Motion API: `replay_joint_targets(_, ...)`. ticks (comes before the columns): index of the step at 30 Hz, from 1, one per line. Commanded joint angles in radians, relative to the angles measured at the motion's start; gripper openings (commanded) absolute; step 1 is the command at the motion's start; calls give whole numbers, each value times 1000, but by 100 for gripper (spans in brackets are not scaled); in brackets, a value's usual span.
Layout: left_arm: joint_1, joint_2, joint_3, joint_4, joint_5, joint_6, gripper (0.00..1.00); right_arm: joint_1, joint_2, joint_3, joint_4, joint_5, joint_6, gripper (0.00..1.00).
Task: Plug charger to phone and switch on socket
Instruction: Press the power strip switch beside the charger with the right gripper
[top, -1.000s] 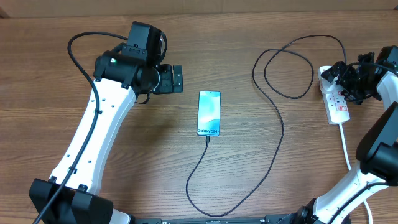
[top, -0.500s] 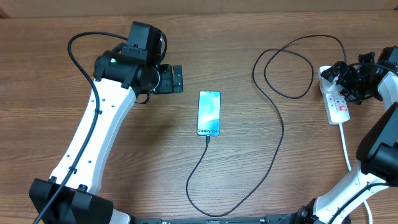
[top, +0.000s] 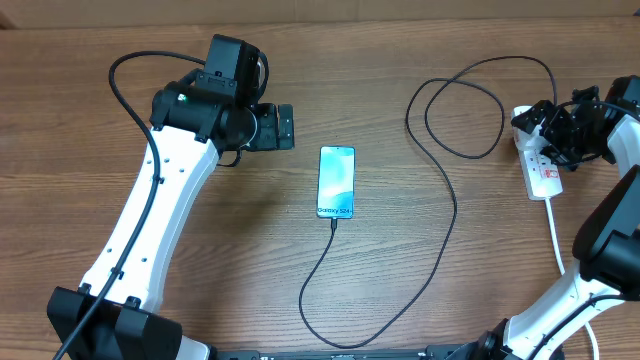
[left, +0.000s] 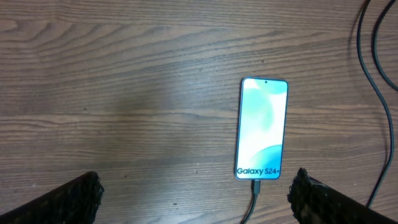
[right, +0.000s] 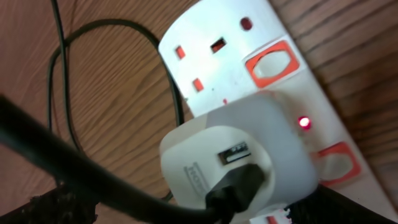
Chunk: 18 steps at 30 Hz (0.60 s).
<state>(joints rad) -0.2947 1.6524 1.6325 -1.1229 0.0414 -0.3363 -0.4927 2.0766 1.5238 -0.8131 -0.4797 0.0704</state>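
Observation:
The phone (top: 336, 182) lies screen-up mid-table, showing "Galaxy S24+" in the left wrist view (left: 262, 127). The charger cable (top: 452, 210) has its connector tip (left: 254, 185) in the phone's bottom edge. It loops round to a white adapter (right: 236, 149) plugged into the socket strip (top: 545, 175). A red light (right: 304, 122) glows beside the adapter. My left gripper (top: 283, 128) is open and empty, up-left of the phone. My right gripper (top: 545, 122) hovers over the strip's far end, open, its fingers (right: 193, 211) on either side of the adapter.
The strip's white cord (top: 556, 235) runs toward the front right. A free outlet (right: 208, 59) and a red-framed switch (right: 272, 64) sit on the strip beyond the adapter. The cable's big loop (top: 460, 105) lies left of the strip.
My right gripper has shifted very slightly over the strip's far end. The left arm, phone and cable have not moved.

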Motion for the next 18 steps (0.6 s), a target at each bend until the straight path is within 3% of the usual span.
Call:
replay_joint_targets(1, -7, -5, 8, -2, 11, 15, 99, 26, 28, -33, -7, -19, 10, 100)
replay_joint_targets(18, -7, -5, 8, -2, 11, 15, 100, -19, -3, 1, -58, 29, 70, 100)
